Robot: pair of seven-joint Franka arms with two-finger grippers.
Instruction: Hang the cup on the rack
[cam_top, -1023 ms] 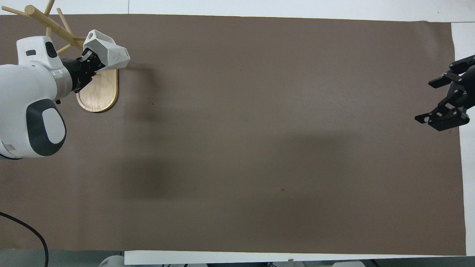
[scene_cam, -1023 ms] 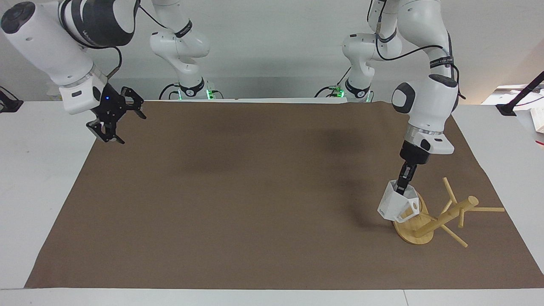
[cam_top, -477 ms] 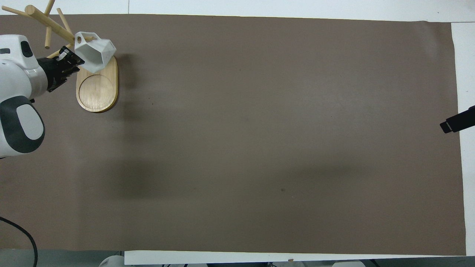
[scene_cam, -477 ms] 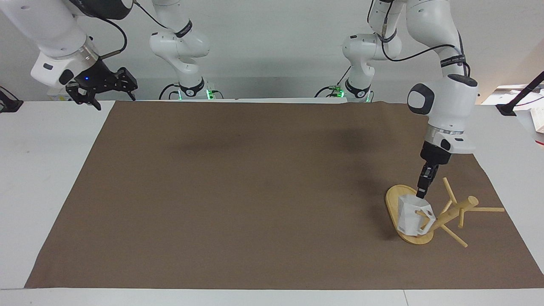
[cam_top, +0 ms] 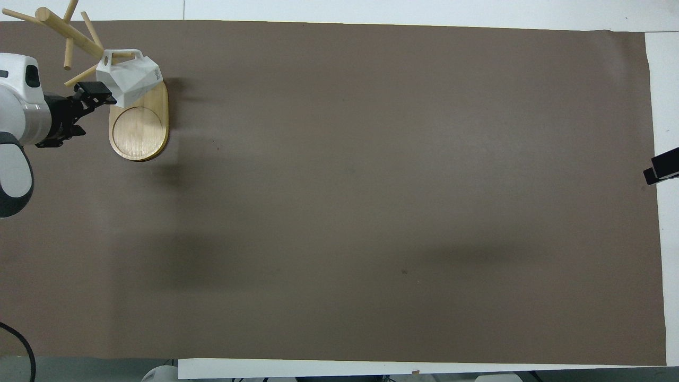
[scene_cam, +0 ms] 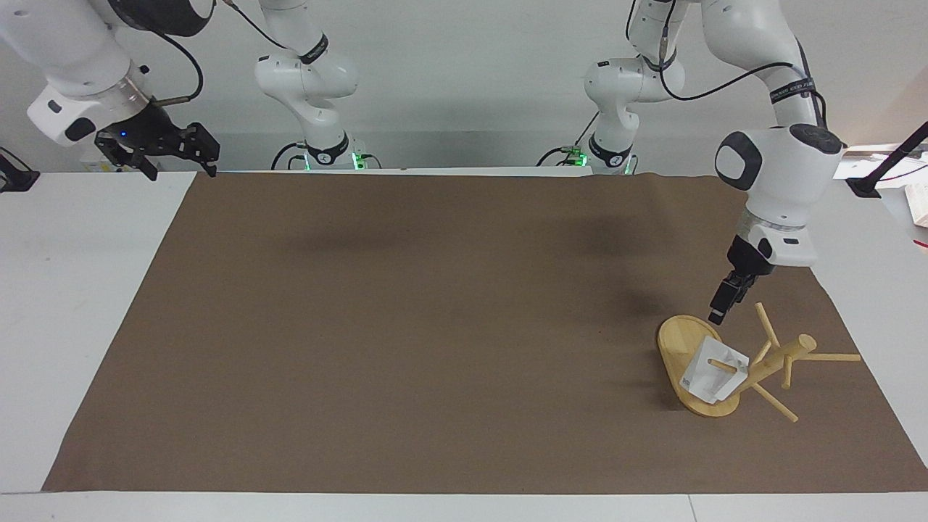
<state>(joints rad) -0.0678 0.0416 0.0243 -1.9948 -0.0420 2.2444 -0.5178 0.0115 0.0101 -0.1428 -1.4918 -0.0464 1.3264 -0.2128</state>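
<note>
So here's where we're at: the small white faceted plastic cup with the angular pierced handle is sitting on the light bamboo mug tree rack, with one of the thin pegs poking through its handle, right over the end of the oval base that lies farther from the robots. As far as we can judge, the hanging part is basically done.

The relation we care about now is cup versus left claw. The claw is up in the air over the base's nearer end, clear of the cup, with nothing in it; it's wide open. From the claw, the cup lies away from the robots and lower down. In the overhead view the peg holding it runs out from the post toward the middle of the brown paper-covered surface, so we'd say the safe exit is up and back toward the left arm's own base, not sideways along the peg, or it could knock the cup off.

The right claw is parked well apart at the right arm's end, spread open, just waiting.
</note>
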